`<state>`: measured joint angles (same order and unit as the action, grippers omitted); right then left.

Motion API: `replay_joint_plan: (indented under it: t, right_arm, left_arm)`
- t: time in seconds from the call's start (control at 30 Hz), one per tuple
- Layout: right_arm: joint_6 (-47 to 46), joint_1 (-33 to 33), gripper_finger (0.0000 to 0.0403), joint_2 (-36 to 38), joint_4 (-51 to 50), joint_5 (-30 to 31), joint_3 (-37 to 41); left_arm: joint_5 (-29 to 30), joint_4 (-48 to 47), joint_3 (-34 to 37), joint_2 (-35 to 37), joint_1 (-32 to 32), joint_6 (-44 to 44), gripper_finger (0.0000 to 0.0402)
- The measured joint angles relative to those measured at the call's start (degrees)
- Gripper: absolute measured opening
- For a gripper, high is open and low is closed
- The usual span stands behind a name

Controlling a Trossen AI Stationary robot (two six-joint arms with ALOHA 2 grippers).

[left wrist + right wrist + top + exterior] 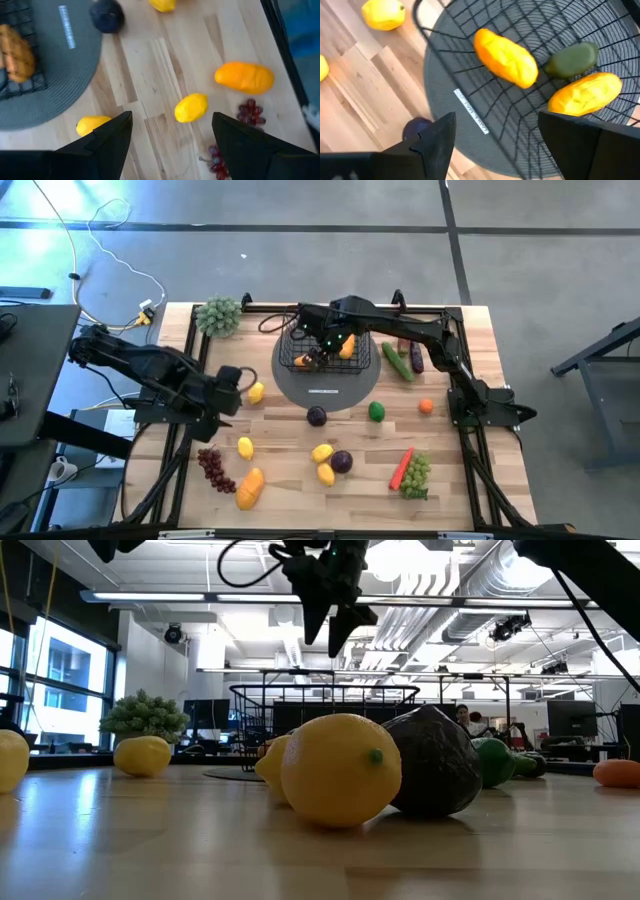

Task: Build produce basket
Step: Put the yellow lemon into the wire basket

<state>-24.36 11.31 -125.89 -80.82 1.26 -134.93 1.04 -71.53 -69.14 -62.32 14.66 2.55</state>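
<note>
The right gripper [322,352] hangs over the black wire basket [360,363], its jaws spread wide with nothing between them; the right wrist view shows the gap between the two fingers [437,145] bare. Below and ahead of those jaws the basket [530,30] sits on a grey round mat [300,385] and holds two orange mangoes [506,56] and a dark green fruit [572,60]. A dark plum [417,127] lies on the wood just beside the mat's edge, close to one finger. The left gripper [232,393] waits above the table well to the side of the basket, jaws likewise parted and empty. Ahead of its fingers [107,142] a yellow lemon [191,107] lies almost between them, a second lemon [92,125] sits right by one finger, and an orange mango [245,77] and purple grapes [250,112] rest beyond the other. The rest of the produce stays scattered on the table: a carrot [401,467] touching green grapes [416,475], a cucumber [396,362] and an eggplant [416,359] beside the basket.
</note>
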Motion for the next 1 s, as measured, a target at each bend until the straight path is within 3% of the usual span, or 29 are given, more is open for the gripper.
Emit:
replay_joint_plan:
  t: [0.23,0.57,1.0]
  right_arm:
    - [-3.3,-3.7,0.0263,0.9,-2.6,0.5,0.0]
    - [-6.5,-6.2,0.0263,4.7,-4.0,7.4,-0.1]
    - [-6.1,-6.2,0.0263,7.3,-4.9,12.2,-0.1]
  left_arm:
    - [1.3,-0.6,0.0,-5.3,4.9,-5.7,0.0264]
    - [4.4,-1.1,0.0,-13.3,10.0,-9.9,0.0264]
    - [4.5,1.3,0.0,-25.3,11.3,-18.8,0.0264]
